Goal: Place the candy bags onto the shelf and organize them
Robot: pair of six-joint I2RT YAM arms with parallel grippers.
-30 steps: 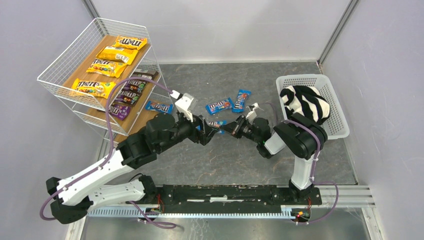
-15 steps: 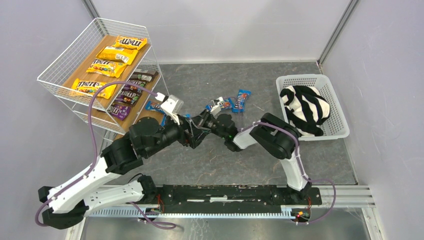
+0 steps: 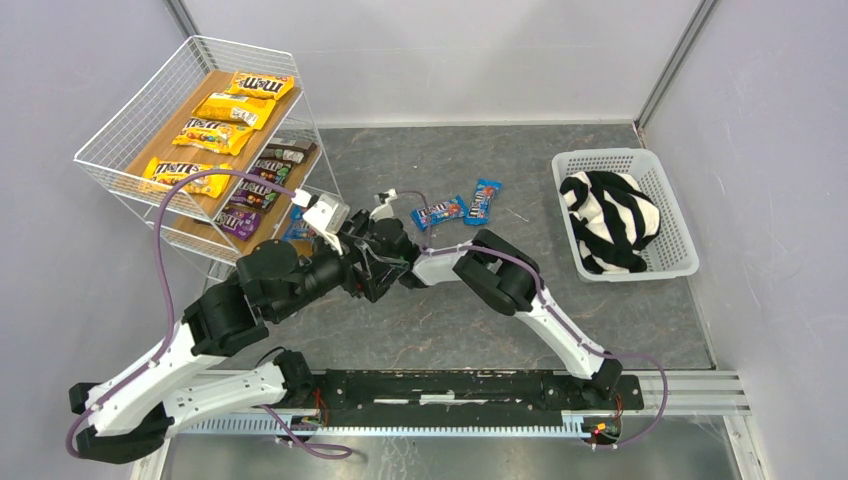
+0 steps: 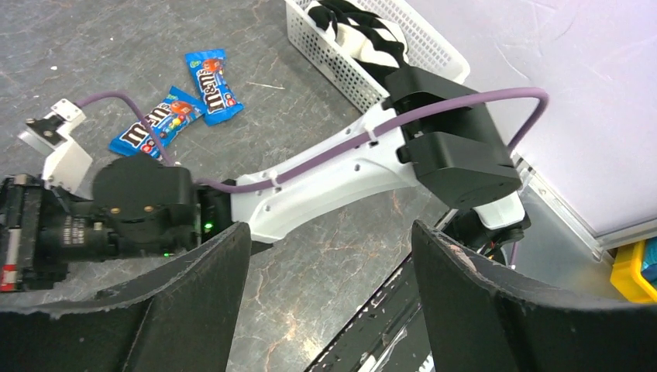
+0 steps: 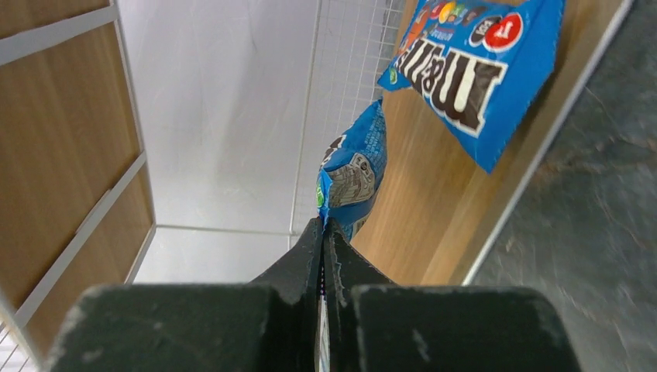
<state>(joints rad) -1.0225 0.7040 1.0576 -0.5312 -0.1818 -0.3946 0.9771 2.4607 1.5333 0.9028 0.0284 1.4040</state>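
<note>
The shelf (image 3: 120,125) stands at the far left, with yellow candy bags (image 3: 212,134) on its top board and dark purple bags (image 3: 258,182) on the middle one. My right gripper (image 5: 325,226) is shut on the edge of a blue candy bag (image 5: 352,170) and holds it over the lowest board (image 5: 434,194), where another blue bag (image 5: 465,70) lies. In the top view the right gripper (image 3: 352,238) is crowded against the left wrist by the shelf. My left gripper (image 4: 329,256) is open and empty above the table. Two blue bags (image 3: 438,211) (image 3: 483,200) lie mid-table.
A white lattice basket (image 3: 600,157) with a black-and-white striped cloth (image 3: 610,210) stands at the right. The right arm (image 4: 333,167) stretches across the table just in front of the left gripper. Walls close in on the left, back and right.
The right arm has swung left, carrying the blue bag from mid-table to the shelf's lowest board. The left arm has pulled back to the left with its jaws open.
</note>
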